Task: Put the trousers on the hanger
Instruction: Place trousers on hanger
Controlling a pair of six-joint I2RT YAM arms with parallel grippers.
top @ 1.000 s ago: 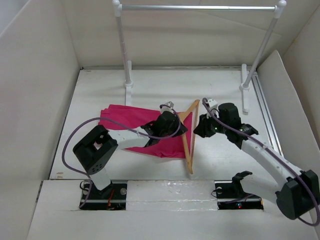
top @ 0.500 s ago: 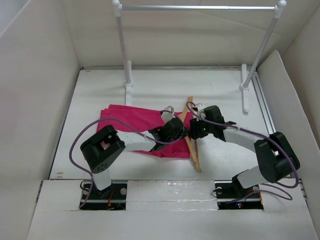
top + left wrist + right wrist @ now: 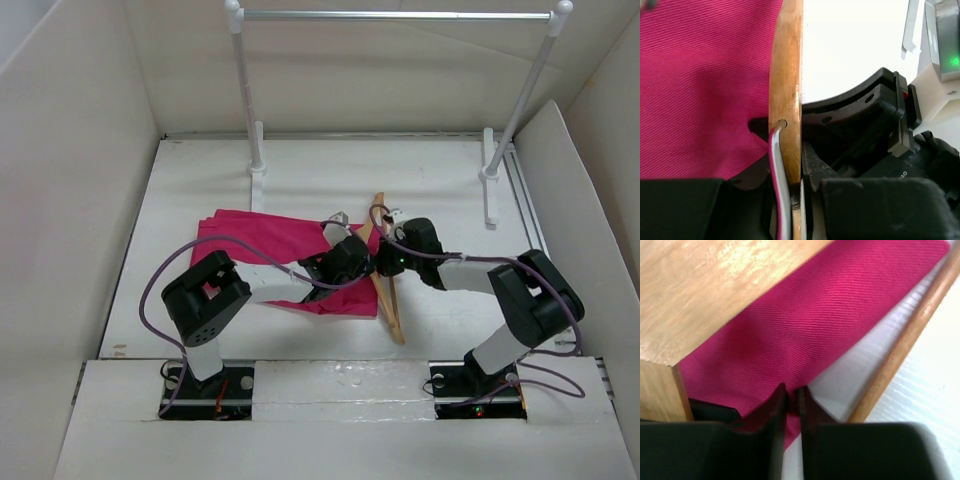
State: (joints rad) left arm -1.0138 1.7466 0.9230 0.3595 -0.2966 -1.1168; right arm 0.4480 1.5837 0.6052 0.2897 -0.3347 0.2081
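Now the right gripper [image 3: 789, 396], a second ago higher up and just to the right, has come down and pinched the edge of the trousers [image 3: 255, 238] lying on the table [image 3: 320, 180], while the left gripper [image 3: 350, 262] clamps the hanger [image 3: 390, 305], so pulling the cloth through looks ready.

Plain magenta-pink trousers [image 3: 830, 330], finely ribbed in weave, show between the black fingers [image 3: 767, 422] of the right gripper [image 3: 791, 395]; above them the hanger [image 3: 715, 300] is light tan, faintly grained. Table [image 3: 300, 170] white; rack posts [image 3: 245, 90] white, rail [image 3: 400, 15] grey.
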